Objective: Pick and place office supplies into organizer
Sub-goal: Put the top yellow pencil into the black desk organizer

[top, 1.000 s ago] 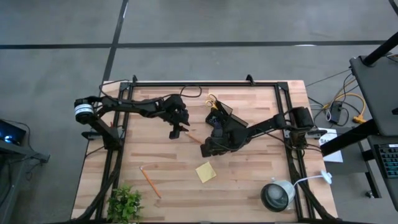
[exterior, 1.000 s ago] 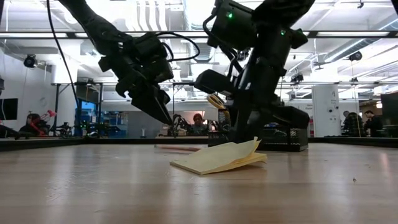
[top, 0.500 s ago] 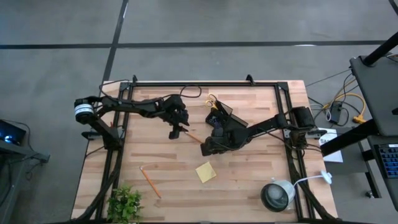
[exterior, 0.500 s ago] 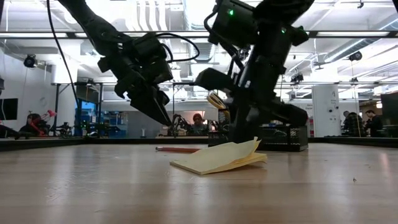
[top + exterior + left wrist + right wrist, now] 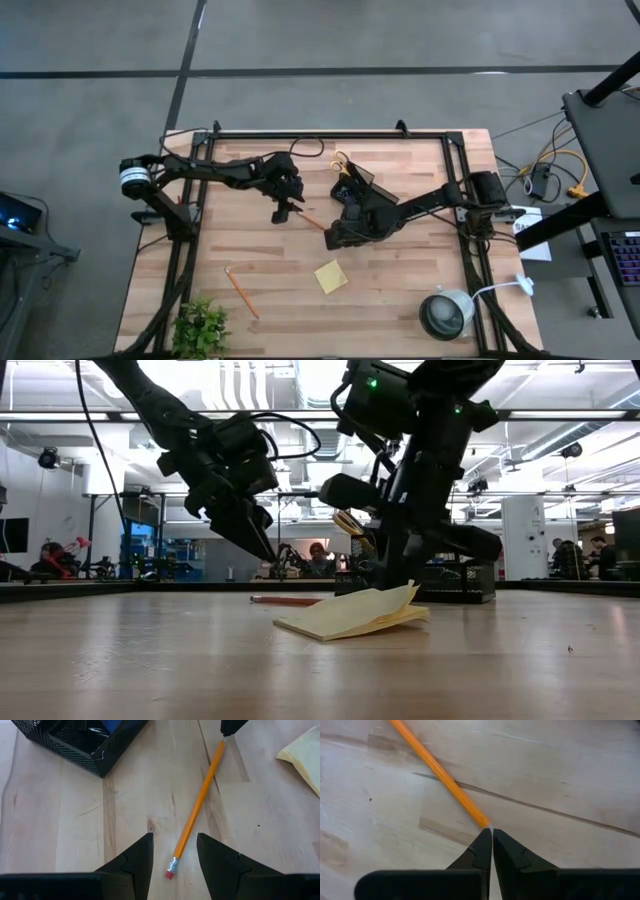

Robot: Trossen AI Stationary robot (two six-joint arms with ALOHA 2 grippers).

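Two claws at one pencil (image 5: pixel 197 810): my left claw (image 5: pixel 174 851) open over its eraser end, right claw (image 5: pixel 491 836) clenched, touching its tip.

Open wood on the near half of the surface (image 5: pixel 400 270), broken only by the sticky-note pad (image 5: pixel 331 276), a loose pencil (image 5: pixel 241 292) toward the left, the plant (image 5: pixel 201 326) at the near left corner and the lamp (image 5: pixel 446 313) at the near right corner. Crowded at mid-surface: organizer (image 5: pixel 355 188) at the far centre, right pincer (image 5: pixel 491 834) shut, tip touching the point of a second pencil (image 5: pixel 197 809) just beside it. Left pincer (image 5: pixel 173 851) parted above that pencil's eraser end, a narrow gap between the two arms. Clear strips along the far left and far right of the wood
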